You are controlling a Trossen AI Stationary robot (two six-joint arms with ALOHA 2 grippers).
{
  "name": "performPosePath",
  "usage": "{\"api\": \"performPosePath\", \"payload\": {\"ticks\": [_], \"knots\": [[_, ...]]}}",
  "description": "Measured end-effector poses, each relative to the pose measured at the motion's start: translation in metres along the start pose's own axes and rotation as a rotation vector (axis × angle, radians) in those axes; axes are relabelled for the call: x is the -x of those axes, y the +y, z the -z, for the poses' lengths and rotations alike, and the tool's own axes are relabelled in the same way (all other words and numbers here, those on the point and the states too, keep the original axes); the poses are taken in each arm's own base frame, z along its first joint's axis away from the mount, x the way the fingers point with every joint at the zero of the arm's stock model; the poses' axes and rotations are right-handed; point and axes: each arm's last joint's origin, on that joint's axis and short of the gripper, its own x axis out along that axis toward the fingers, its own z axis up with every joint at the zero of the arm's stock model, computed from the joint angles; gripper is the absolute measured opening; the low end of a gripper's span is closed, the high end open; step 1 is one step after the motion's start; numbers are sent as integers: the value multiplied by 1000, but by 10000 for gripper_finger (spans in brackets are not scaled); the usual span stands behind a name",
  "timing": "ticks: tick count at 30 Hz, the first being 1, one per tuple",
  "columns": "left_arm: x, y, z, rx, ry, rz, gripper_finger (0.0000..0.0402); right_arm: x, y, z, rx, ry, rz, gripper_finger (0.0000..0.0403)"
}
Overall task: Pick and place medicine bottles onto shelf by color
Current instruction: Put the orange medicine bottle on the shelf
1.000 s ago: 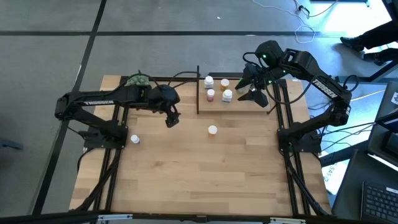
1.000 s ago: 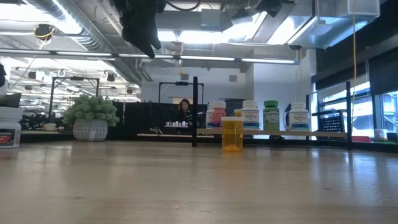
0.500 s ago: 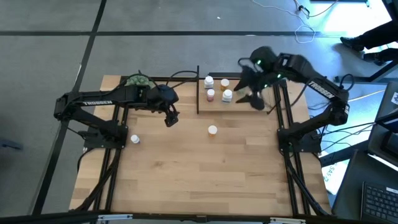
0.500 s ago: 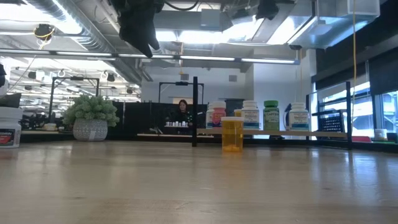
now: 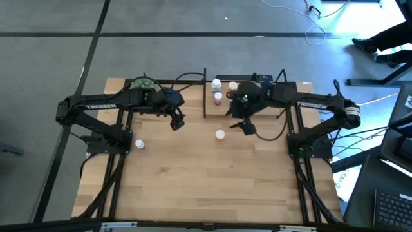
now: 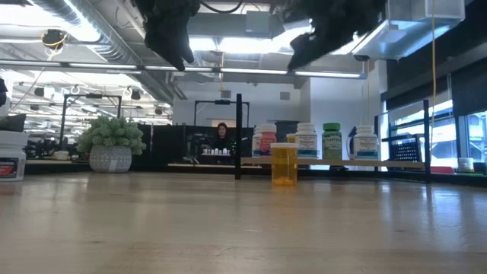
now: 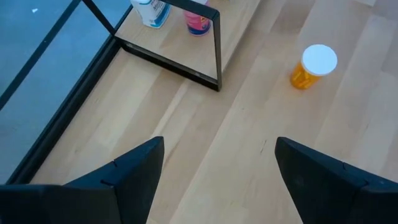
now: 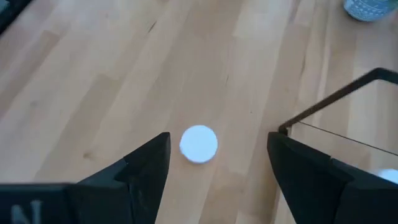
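Note:
An orange bottle with a white cap [image 5: 220,135] [image 6: 284,164] stands upright on the table, just in front of the shelf [image 5: 223,111]. Several bottles [image 5: 217,97] [image 6: 306,141] stand on the shelf board. A white bottle [image 5: 139,144] stands near the table's left edge. My right gripper [image 5: 243,125] [image 8: 217,180] hangs open above the table, just right of the orange bottle, whose cap [image 8: 199,144] shows ahead between its fingers. My left gripper [image 5: 177,122] [image 7: 217,180] hangs open above the table, left of the shelf, with the orange bottle [image 7: 314,65] ahead of it.
A green bushy plant [image 5: 141,83] [image 6: 111,137] stands at the far left corner. The shelf's black posts [image 5: 205,93] [image 6: 238,137] rise at its left end. Bare tabletop [image 5: 212,180] stretches toward the near edge. A person sits in the room behind.
My right gripper has come down from above the shelf's right part and swung toward the table's left and near side, rolling as it went. It now hangs in front of the shelf, beside the orange bottle. Its fingers have stayed open. The bottles have not moved.

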Motion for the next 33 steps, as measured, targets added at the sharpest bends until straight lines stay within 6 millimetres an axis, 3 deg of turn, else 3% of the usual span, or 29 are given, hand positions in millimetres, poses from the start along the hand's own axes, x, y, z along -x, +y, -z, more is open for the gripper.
{"api": "performPosePath", "payload": {"ticks": [7,22,33], "knots": [[0,0,0,0,1,0,302,-35,10,25,33,-49,5,269],[0,0,0,3,1,-1,302,-74,22,74,71,-161,36,269],[0,0,0,9,0,0,302,-102,16,84,54,-123,17,269]]}}
